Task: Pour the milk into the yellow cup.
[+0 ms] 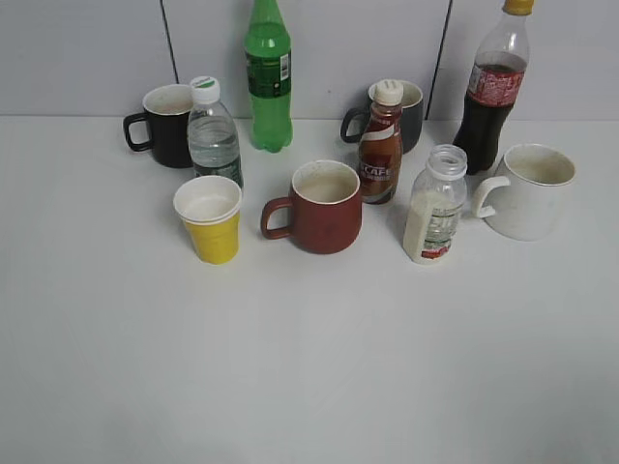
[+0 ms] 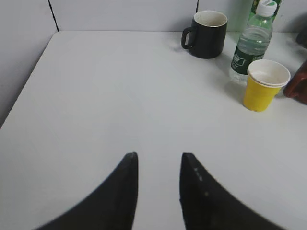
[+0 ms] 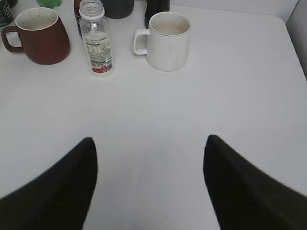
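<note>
The right pincer [image 3: 148, 182] hangs spread wide and empty over bare counter [image 1: 309, 367], well short of the milk [image 3: 96, 38]; the left pincer [image 2: 158, 189] is parted more narrowly, also holding nothing. The milk stands upright and capless between the reddish-brown mug [image 1: 324, 206] and the white mug [image 1: 527, 190]. I'd approach it level, close around the labelled body, and lift it straight up, because the yellow cup [image 1: 210, 218] sits beyond the brown mug.
</note>
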{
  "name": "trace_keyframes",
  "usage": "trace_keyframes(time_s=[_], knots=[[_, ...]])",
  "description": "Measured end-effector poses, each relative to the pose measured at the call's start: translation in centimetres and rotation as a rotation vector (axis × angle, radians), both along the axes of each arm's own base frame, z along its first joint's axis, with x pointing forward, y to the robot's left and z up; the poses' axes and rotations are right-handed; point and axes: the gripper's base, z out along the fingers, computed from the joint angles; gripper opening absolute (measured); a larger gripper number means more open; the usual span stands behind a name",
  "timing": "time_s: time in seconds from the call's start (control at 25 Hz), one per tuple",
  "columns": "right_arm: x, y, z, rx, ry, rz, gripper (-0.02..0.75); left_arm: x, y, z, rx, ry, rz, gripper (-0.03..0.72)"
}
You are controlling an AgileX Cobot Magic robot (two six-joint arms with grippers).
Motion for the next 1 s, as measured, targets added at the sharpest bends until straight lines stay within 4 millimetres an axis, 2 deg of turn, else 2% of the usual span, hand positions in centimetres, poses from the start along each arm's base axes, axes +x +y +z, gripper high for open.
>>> trace_keyframes(time_s=[1.0], knots=[[0.00,0.00,0.01,0.000,-0.001,0.000,0.518,0.00,0.00,0.00,0.000,0.000,0.000,0.232]])
